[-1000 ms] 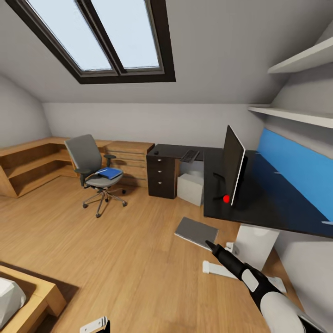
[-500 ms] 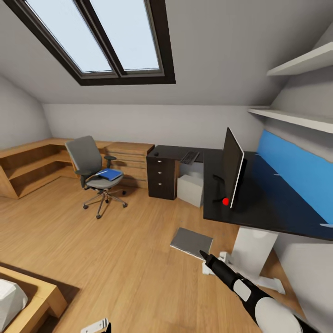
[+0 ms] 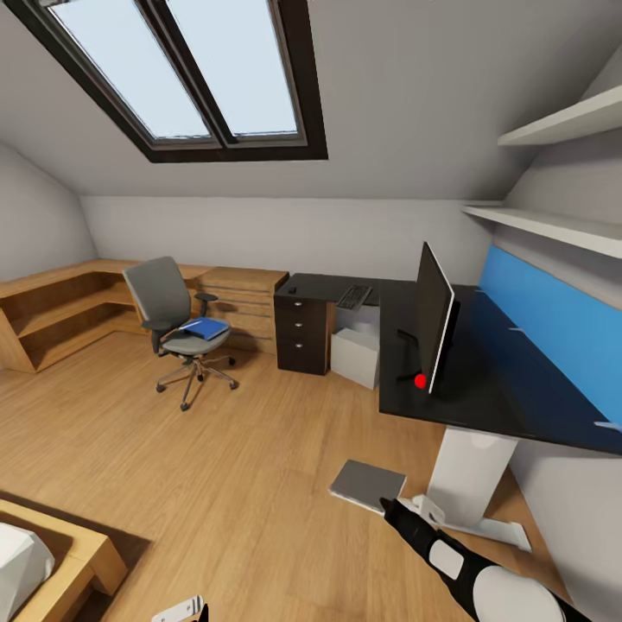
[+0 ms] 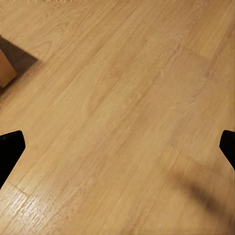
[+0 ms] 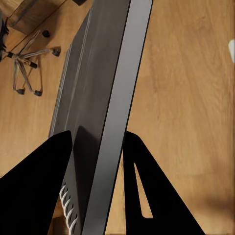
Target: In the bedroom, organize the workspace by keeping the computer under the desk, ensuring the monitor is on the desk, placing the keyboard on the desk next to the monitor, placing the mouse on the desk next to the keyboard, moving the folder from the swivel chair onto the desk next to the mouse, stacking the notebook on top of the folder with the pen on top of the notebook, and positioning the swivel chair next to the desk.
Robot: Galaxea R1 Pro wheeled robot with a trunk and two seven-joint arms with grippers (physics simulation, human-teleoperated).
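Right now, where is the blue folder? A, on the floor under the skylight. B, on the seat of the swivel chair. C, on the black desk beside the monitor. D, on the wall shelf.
B: in the head view the blue folder lies on the seat of the grey swivel chair, away from the desk.

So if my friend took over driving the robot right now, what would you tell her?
Right gripper: shut on the notebook, held low over the floor by the desk.
Left gripper: open, holding nothing, above bare floor.
On the desk: monitor, keyboard.
Under it: computer.
The folder lies on the chair, which stands away from the desk.
Mouse and pen: cannot make out.
Left: folder to desk, notebook on it, pen on top, chair beside desk, check the mouse.
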